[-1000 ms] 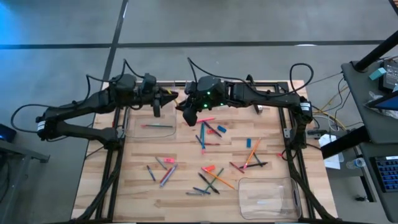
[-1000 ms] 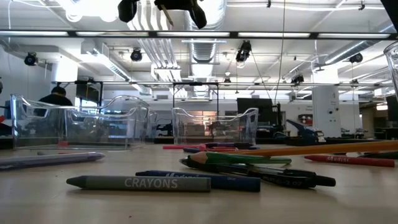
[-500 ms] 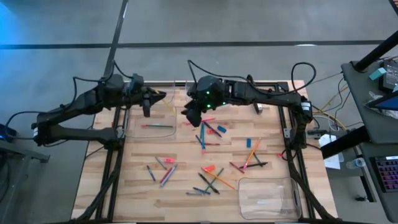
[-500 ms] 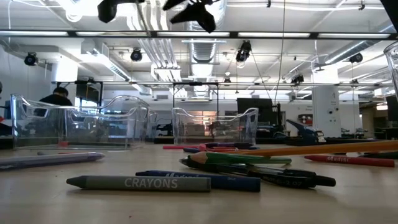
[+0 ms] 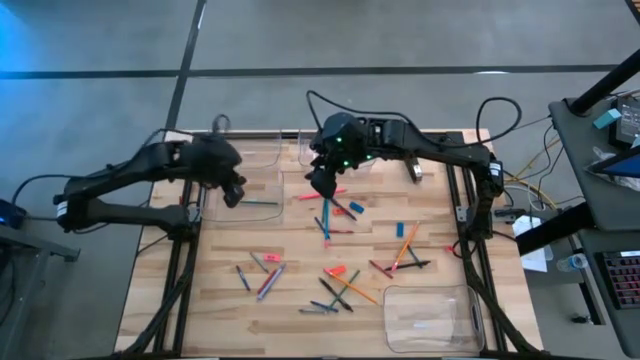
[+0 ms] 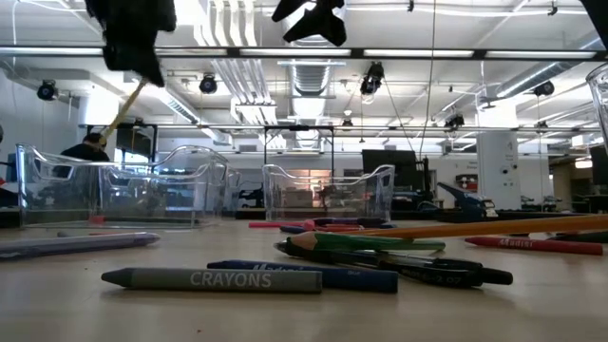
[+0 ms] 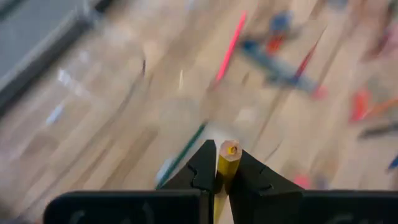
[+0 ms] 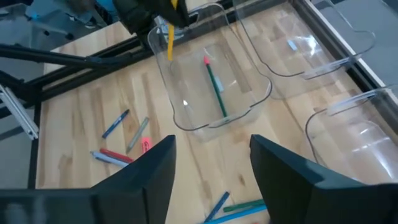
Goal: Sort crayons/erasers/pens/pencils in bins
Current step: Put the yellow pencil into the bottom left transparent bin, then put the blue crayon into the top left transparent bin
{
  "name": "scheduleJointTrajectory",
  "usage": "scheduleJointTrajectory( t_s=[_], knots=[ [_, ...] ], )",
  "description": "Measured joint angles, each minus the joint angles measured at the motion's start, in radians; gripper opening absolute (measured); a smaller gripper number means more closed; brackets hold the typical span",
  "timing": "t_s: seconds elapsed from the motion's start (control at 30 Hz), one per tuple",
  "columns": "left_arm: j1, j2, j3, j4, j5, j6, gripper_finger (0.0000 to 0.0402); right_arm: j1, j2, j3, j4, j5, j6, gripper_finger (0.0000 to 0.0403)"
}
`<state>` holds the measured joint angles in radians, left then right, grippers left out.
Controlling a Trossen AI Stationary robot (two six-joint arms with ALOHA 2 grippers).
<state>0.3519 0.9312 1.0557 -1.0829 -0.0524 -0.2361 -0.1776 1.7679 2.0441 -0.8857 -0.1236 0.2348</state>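
My left gripper (image 5: 232, 192) hangs over the clear bin (image 5: 215, 215) at the table's left and is shut on a yellow pencil (image 8: 169, 41). A green pencil (image 8: 215, 88) lies flat in that bin. My right gripper (image 8: 211, 168) stands open and empty above the table's far middle (image 5: 322, 180), beside that bin. Crayons, pens and pencils (image 5: 338, 285) lie scattered flat on the wood, with small blue erasers (image 5: 357, 207) among them. In the low view the left gripper (image 6: 133, 43) shows at the top left and the right gripper (image 6: 309, 19) at the top middle. My left gripper pinches the yellow pencil between its two fingers, and the pencil runs along them. One end (image 7: 230, 150) sticks out past the fingertips. The fingers come from above, slanting down. The pencil (image 6: 123, 103) hangs aslant below them, clear of the bin.
Two more clear bins (image 8: 311, 50) (image 8: 354, 134) stand along the far edge, and another (image 5: 430, 315) near the front right corner. A grey crayon (image 6: 214, 279) and other sticks lie close to the near edge. Bare wood shows at the near left.
My right gripper has opened and drawn back toward the table's right. My left gripper has carried the yellow pencil away from it, toward the near edge and down over the left bin, tipping to point downward. The pencil now hangs below it.
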Motion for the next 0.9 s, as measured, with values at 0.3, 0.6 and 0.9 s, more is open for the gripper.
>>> scheduleJointTrajectory(
  t_s=[0.3,0.6,0.9],
  knots=[
    [0.0,0.227,0.0,-0.113,-0.139,0.174,0.002,0.001,0.0,-0.002,-0.032,0.003,0.0,0.0185],
    [0.0,0.334,0.0,-0.114,-0.129,0.242,0.0089,0.026,-0.012,-0.003,-0.275,0.185,0.056,0.0177],
    [0.0,0.273,0.061,-0.132,0.009,0.175,0.0165,0.083,-0.035,-0.003,-0.342,0.259,0.04,0.0173]
  ],
)
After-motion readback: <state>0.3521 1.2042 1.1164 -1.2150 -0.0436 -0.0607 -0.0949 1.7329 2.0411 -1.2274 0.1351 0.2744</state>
